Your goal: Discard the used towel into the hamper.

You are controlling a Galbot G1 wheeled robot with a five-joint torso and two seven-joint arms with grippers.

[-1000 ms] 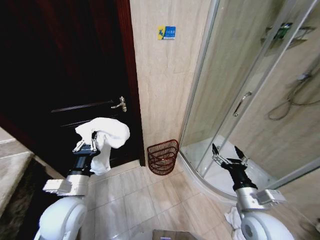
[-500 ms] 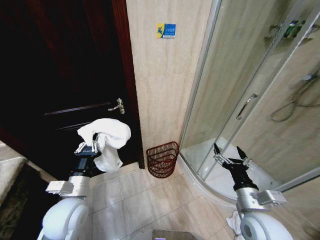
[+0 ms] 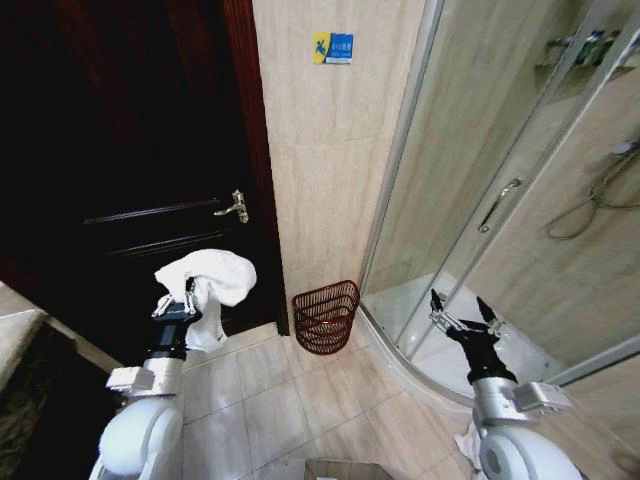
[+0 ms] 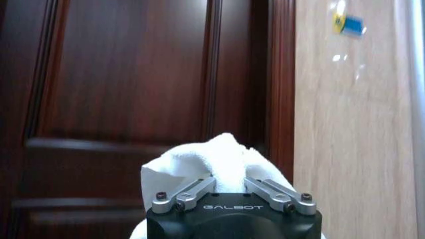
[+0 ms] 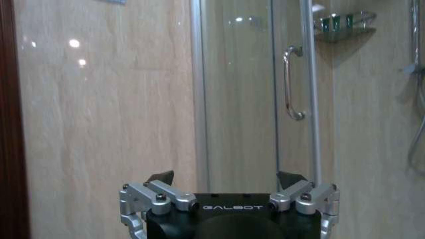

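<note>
My left jaws are pinched on the towel (image 3: 208, 283): in the left wrist view the white cloth bunches up between the closed fingers (image 4: 189, 191) and spills over the top of the left gripper (image 4: 229, 184). In the head view I see that same gripper (image 3: 177, 296) raised in front of the dark wooden door (image 3: 130, 150), with the towel draped over it and a tail hanging down below. My right jaws are spread wide with nothing between them; the right gripper (image 3: 463, 315) is held up before the glass shower enclosure (image 3: 500, 200), and the right wrist view confirms the gap, with the shower door handle (image 5: 290, 82) beyond it.

The hamper (image 3: 326, 315) stands on the tiled floor (image 3: 290, 400), at the foot of the tiled wall (image 3: 330, 170), between the door frame and the curved edge of the shower base. It leans somewhat, its open mouth tipped toward me, and looks empty as far as I can tell.

I judge I am in the carry step: towel in hand, not yet over the hamper, which sits lower than the left gripper and off to its right. The next move calls for bringing that gripper across and down until the towel hangs over the mouth, close enough that the loose tail falls inside the rim instead of snagging on the slats, and only then letting go.
</note>
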